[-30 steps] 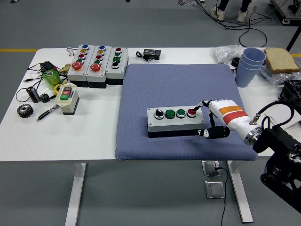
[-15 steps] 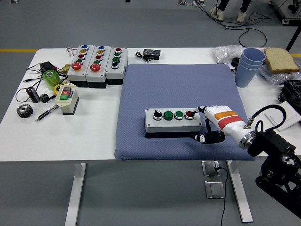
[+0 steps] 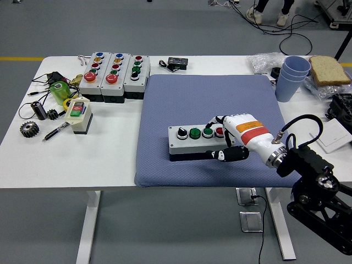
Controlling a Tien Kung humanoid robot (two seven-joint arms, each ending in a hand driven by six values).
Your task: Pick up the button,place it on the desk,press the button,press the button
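A grey button box (image 3: 190,144) lies on the blue mat (image 3: 209,96). It carries a black knob, two green buttons and a red button in a row. My right hand (image 3: 215,138), white with an orange band, covers the box's right end. Its fingers (image 3: 213,121) are curled down over the red button and the right green button. Its black thumb (image 3: 221,155) lies against the box's front wall. The box rests flat on the mat and is not lifted. My left arm is out of view.
Three more button boxes (image 3: 113,70) stand at the back left, with a small two-button box (image 3: 78,113), gears (image 3: 28,129), a pen and cables near them. Blue cups (image 3: 291,74), bread (image 3: 328,69) and a black remote (image 3: 177,61) lie at the back.
My right hand has moved left and further over the box's right end, fingers now on top of the buttons. The box has slid slightly left on the mat.
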